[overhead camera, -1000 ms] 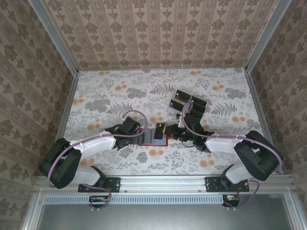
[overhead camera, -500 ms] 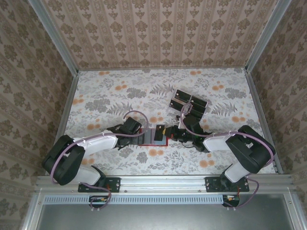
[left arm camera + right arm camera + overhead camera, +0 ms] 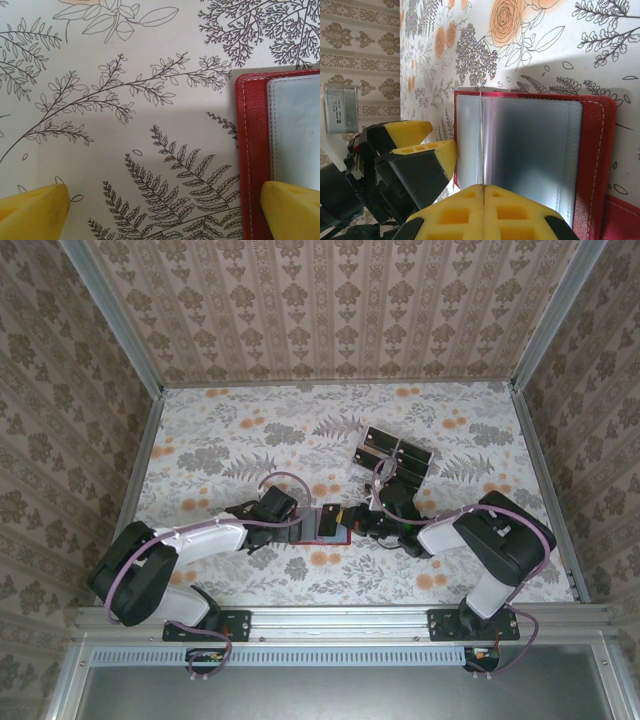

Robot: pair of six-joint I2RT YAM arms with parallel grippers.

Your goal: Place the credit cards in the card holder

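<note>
Cards like these should be light, stiff and slick, so I judge an edge pinch the best hold, since the flat faces give fingers little to bite on. The right gripper (image 3: 483, 195) is pressed together on what looks like one card (image 3: 481, 140), seen edge-on as a thin pale line standing upright over the middle of the wallet (image 3: 594, 150). The wallet lies open and flat on the flowered table (image 3: 230, 430). Its red leather-like cover is probably soft and apt to slide or fold up when a card is pushed in. Its clear pockets (image 3: 530, 150) look grey and empty, though a card already inside would be hard to tell. The left gripper (image 3: 162, 212) is spread wide at the wallet's far side from the right one, one fingertip over the red edge and the other out over the bare table, gripping nothing. The remaining cards (image 3: 393, 454) sit in a dark cluster well beyond the wallet, toward the back wall.
</note>
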